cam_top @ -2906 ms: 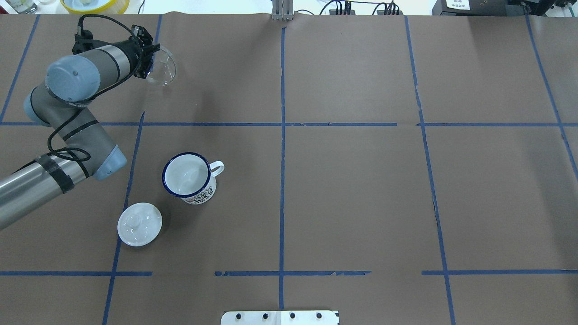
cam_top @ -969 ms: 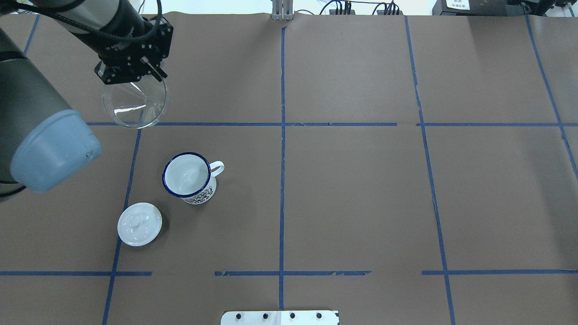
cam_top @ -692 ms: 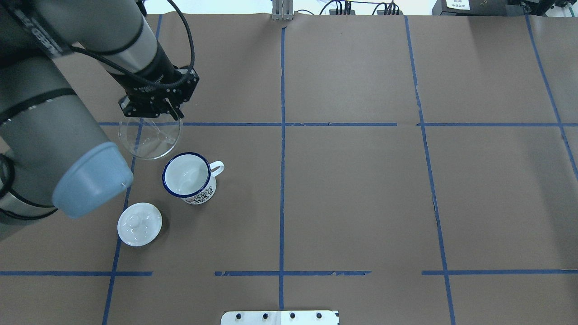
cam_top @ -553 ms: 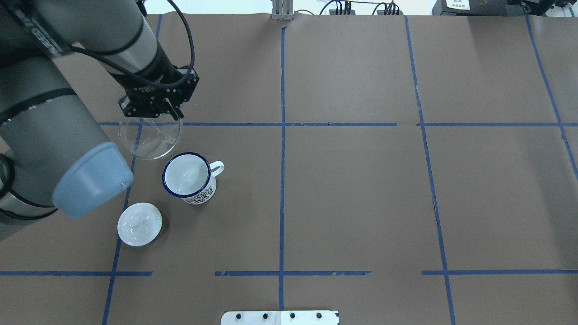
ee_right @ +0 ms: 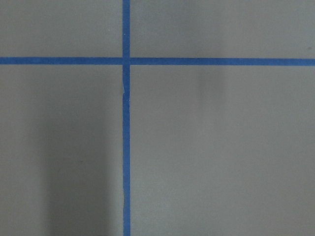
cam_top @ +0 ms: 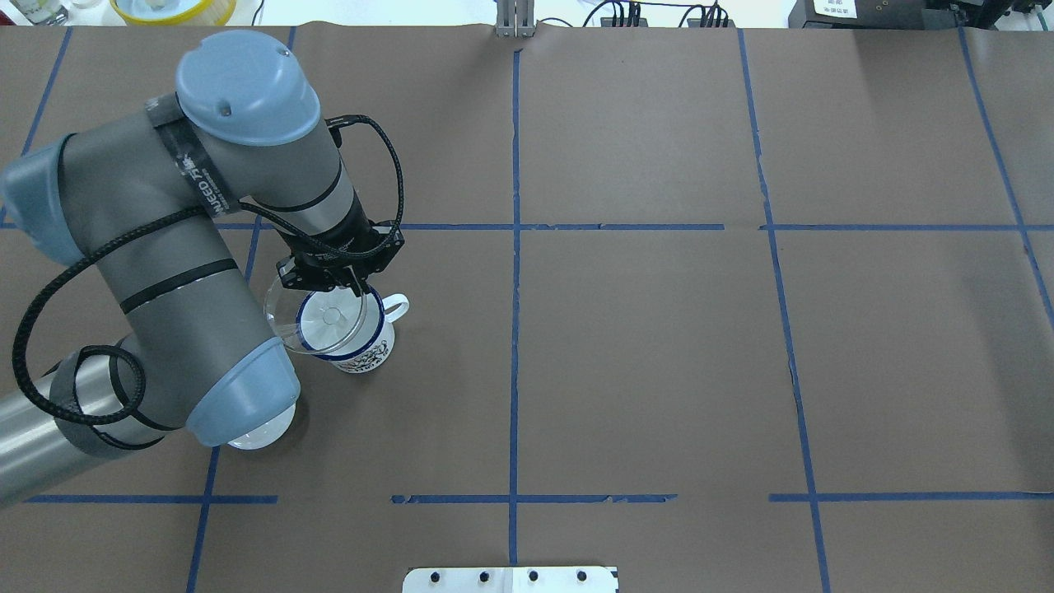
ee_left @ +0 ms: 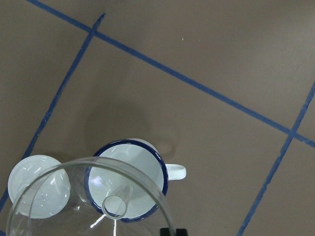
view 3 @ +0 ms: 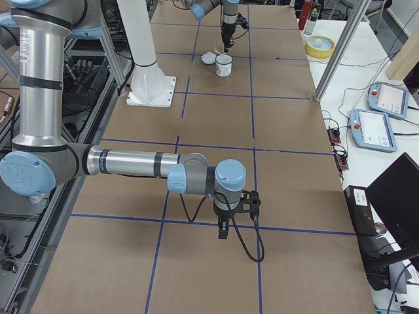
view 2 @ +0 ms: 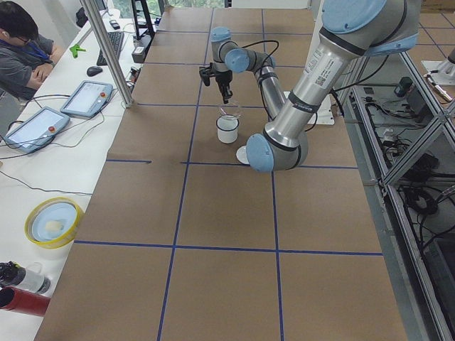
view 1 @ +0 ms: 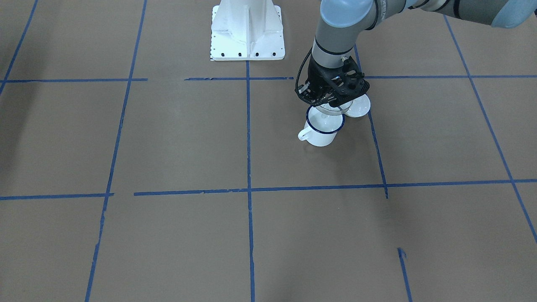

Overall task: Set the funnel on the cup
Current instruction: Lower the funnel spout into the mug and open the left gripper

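The white mug with a dark blue rim [cam_top: 365,352] stands upright on the brown table, left of centre; it also shows in the front view [view 1: 322,133] and the left wrist view [ee_left: 133,162]. My left gripper [cam_top: 344,278] is shut on the rim of the clear funnel [cam_top: 284,319] and holds it just over the mug. The funnel's stem [ee_left: 114,206] hangs over the mug's opening, near its edge. My right gripper [view 3: 222,233] shows only in the exterior right view, low over the table far from the mug; I cannot tell whether it is open or shut.
A round white knobbed lid [view 1: 361,107] lies on the table beside the mug; in the overhead view my left elbow hides most of this lid [cam_top: 251,436]. The robot's white base [view 1: 247,29] stands at the near edge. Blue tape lines cross the brown paper.
My left arm has carried the funnel from the far left corner toward me and to the right. It now hangs over the mug, and my elbow covers part of the lid.
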